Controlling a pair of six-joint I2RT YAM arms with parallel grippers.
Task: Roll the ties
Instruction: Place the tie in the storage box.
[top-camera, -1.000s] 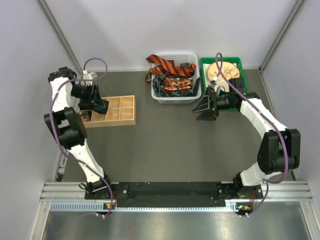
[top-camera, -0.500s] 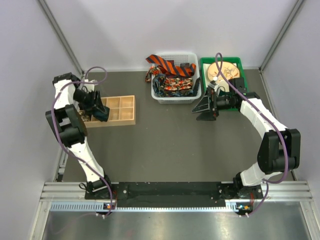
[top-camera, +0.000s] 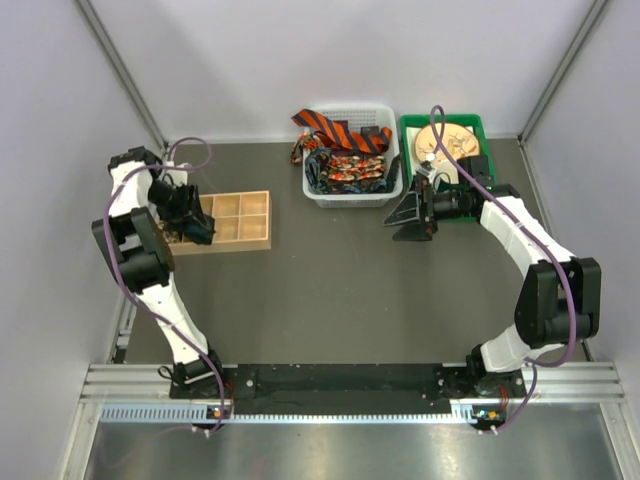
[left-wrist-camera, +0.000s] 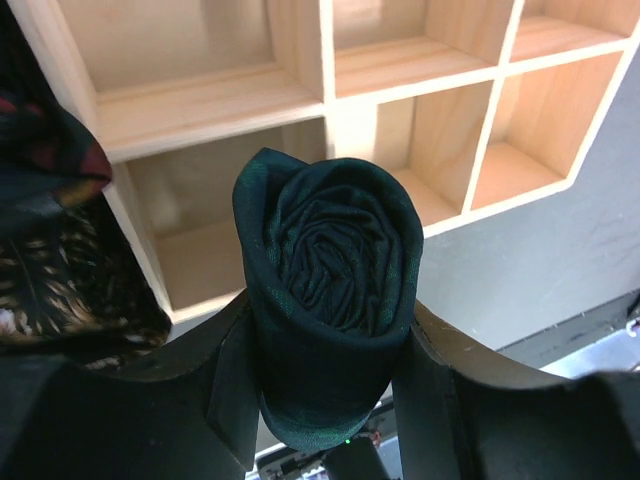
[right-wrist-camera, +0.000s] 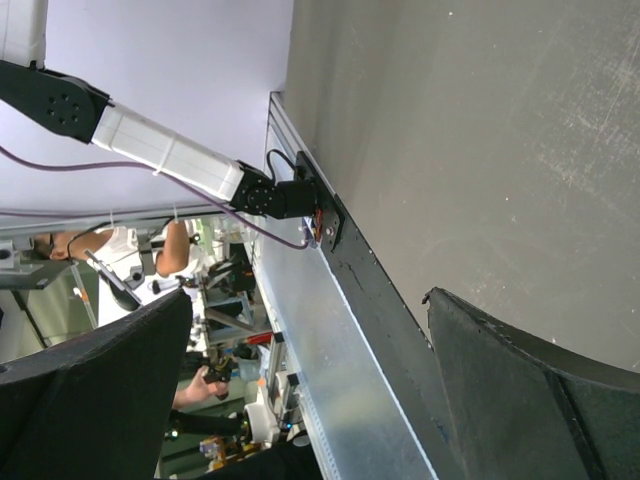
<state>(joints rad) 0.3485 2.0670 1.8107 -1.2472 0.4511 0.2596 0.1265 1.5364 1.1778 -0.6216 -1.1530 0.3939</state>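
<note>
Grips rolled dark teal tie (left-wrist-camera: 330, 290) in left end effector (left-wrist-camera: 328, 345), over wooden compartment tray (left-wrist-camera: 325, 50). Holds right end effector (top-camera: 408, 220) spread wide, empty.

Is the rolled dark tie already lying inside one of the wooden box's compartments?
No, the left gripper holds the rolled teal tie off the wood, in front of the wooden box and its open compartments.
</note>
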